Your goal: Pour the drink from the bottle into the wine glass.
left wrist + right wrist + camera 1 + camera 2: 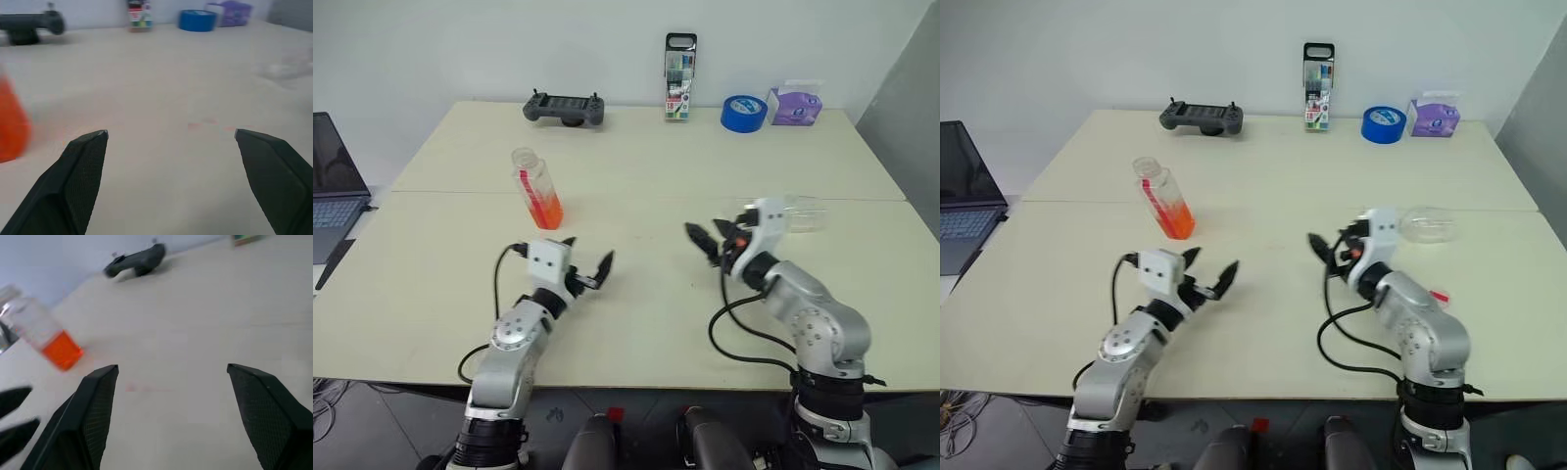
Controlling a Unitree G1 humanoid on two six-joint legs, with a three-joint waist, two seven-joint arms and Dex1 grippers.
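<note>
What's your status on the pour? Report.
Left hand and right hand open, empty. Bottle upright, uncapped, drink low. Wine glass on its side behind the right hand. Table between hands bare.

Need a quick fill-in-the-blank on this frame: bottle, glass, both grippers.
1. The bottle stands upright with ____ liquid in its lower part.
2. The wine glass lies on its ____ beyond the right gripper.
3. The left gripper holds ____ between its fingers.
4. The blue tape roll sits beside a ____ tissue pack.

Missing: orange; side; nothing; purple
</note>
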